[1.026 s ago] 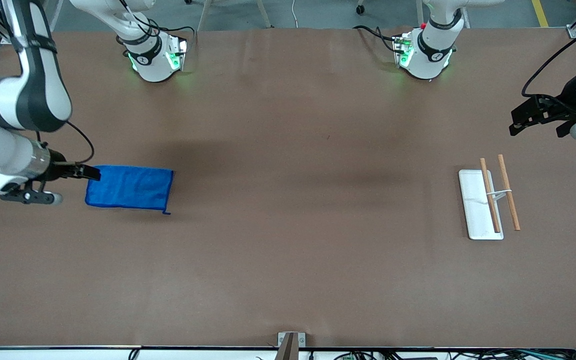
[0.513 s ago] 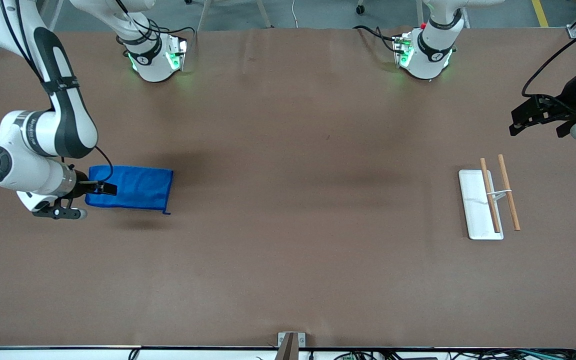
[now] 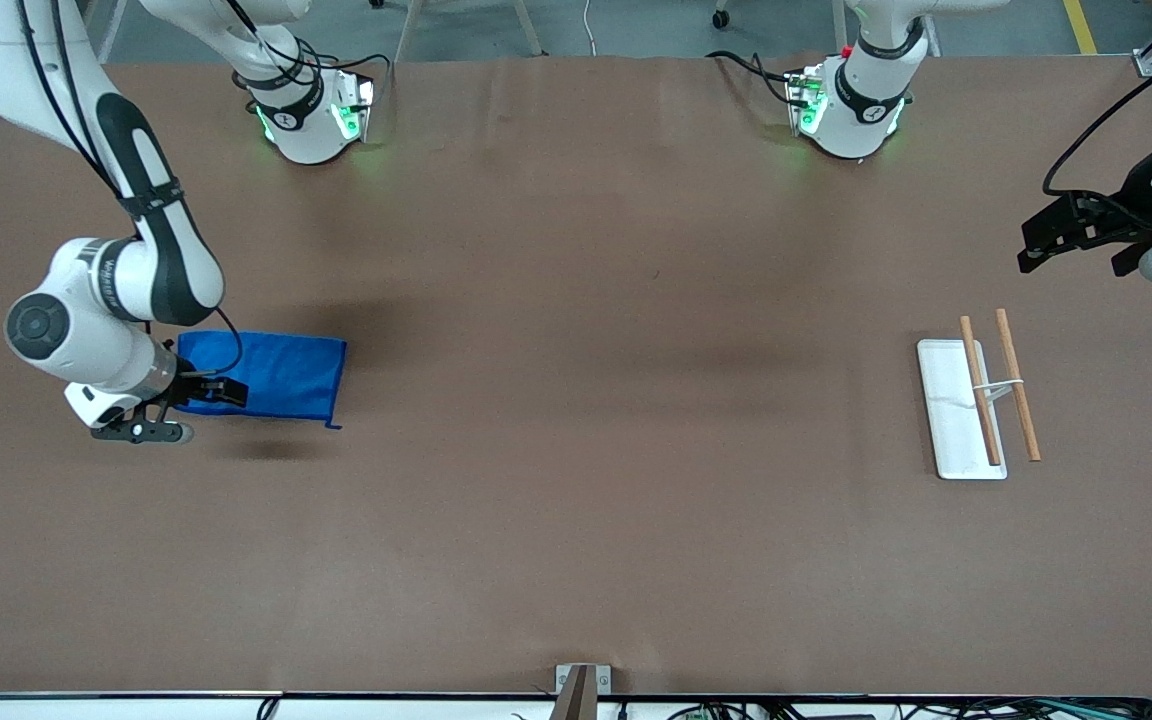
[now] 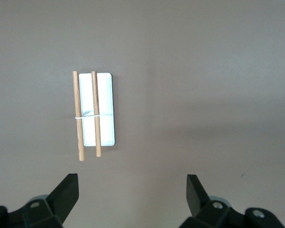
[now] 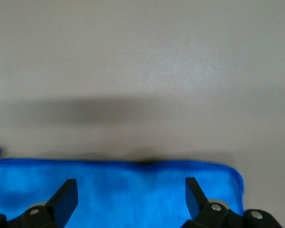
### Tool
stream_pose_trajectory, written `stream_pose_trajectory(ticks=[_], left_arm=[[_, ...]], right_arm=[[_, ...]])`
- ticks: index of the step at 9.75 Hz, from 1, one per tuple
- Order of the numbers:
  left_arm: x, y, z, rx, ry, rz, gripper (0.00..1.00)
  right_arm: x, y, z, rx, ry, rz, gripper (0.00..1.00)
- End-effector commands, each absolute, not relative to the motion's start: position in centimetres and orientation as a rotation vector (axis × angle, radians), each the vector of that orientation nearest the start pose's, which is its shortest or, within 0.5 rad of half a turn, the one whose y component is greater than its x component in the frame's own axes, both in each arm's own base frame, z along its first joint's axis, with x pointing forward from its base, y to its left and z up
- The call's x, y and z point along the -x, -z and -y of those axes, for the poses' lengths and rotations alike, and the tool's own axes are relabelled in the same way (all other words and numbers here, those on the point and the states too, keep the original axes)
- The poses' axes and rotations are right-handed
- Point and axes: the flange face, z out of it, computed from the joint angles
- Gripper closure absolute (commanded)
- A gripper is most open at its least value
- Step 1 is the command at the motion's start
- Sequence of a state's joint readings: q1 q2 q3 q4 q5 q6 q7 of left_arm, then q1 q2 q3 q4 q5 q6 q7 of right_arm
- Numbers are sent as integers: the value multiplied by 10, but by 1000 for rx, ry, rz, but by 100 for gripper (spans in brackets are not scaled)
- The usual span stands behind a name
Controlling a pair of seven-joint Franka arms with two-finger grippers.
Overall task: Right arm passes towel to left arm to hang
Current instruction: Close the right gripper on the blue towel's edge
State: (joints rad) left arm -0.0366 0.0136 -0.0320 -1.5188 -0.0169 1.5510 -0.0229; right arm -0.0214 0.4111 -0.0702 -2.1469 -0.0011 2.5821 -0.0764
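towel (image 3: 271, 375): flat on bench (image 3: 576, 500), toward right arm's end, well apart from rack (image 3: 956, 410)
right tool (image 3: 221, 390): over towel's end, jaws wide, nothing held
left tool (image 3: 1036, 245): waits above bench near rack, jaws wide, empty
rack: white, w/ two wooden rods

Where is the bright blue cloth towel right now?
The bright blue cloth towel lies flat on the brown table toward the right arm's end, with the open right gripper over it.

Blue towel (image 3: 281, 375) flat on desk (image 3: 576, 500) at right arm's end, loop corner nearer cam; right tool (image 3: 226, 391) open over its edge.
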Motion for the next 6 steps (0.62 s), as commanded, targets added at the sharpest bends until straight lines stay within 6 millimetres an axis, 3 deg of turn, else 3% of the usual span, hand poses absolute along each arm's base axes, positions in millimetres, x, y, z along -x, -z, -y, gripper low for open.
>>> stream_pose_trajectory(ticks=[1,6], left_arm=[[-561,-623,39,3140,-2,-75,0],[-562,-622,40,3140,5,-72,0]], right_arm=[[-546,-190,58,3171,-16,42,0],[-511,-187,53,3159,-81,61,0]])
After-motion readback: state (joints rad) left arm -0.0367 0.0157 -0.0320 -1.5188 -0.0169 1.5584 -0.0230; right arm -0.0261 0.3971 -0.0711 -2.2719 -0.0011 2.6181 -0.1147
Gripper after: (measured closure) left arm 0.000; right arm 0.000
